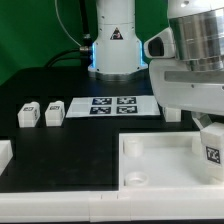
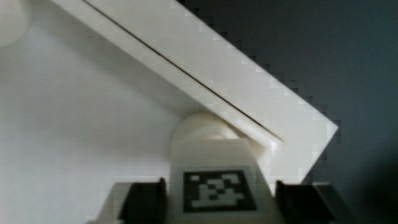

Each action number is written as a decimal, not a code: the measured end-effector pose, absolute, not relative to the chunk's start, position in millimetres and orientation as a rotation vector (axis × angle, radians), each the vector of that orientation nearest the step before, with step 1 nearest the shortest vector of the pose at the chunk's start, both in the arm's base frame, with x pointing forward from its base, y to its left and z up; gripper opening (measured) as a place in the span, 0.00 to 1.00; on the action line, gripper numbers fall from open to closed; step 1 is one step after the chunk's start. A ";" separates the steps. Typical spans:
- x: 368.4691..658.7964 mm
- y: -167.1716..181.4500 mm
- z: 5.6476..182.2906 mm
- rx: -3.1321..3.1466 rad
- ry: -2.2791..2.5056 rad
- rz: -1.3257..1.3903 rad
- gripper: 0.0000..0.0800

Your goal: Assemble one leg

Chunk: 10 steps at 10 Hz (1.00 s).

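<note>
My gripper is at the exterior view's right, shut on a leg, a small white block with a black-and-white tag. It holds the leg upright at the right corner of the large white panel. In the wrist view the leg sits between the dark fingers of the gripper. Its far end is at a round corner socket beside the panel's raised rim. I cannot tell whether it is seated. Two more legs stand at the left.
The marker board lies in the middle, in front of the robot base. Another white block is at the left edge. The table top is black.
</note>
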<state>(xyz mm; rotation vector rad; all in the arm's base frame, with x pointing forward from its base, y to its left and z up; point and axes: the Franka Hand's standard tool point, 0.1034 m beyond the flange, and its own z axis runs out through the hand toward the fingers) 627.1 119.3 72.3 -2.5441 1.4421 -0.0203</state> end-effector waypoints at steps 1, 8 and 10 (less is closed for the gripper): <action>627.2 119.7 72.4 -2.475 1.555 -0.006 0.37; 632.0 123.3 70.6 -2.074 1.946 0.074 0.75; 632.0 122.7 71.0 -2.347 1.629 0.019 0.80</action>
